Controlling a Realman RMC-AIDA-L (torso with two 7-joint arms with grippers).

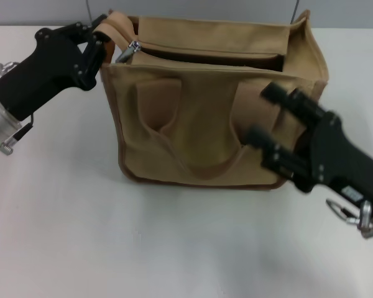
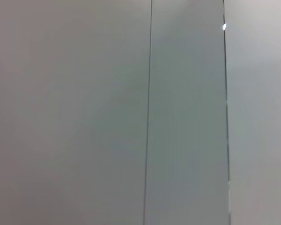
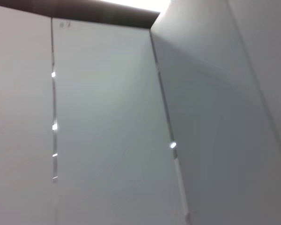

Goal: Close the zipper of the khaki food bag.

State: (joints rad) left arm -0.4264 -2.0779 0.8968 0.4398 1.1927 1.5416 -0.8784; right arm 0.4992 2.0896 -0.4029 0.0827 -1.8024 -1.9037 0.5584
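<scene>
The left end effector (image 1: 102, 46) is closed narrow beside the zipper (image 1: 132, 49) pull; the tab should be gripped squarely and drawn straight along the khaki food bag (image 1: 205, 124) while the wide-open right end effector (image 1: 264, 115) moves in front of it.

Just a plain white surface (image 1: 81, 236) here. The tan bag (image 1: 199, 124) sits upright on it, toward the back.

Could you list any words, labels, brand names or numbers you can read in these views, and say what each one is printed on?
No readable text in any view.
Khaki food bag: plain canvas, no label or logo showing.
Left pincer and right pincer: black housings, no legible marking.
Right wrist view: a tiny dark mark near the top of a wall panel, too small to read.
Left wrist view: bare wall panels only.
</scene>
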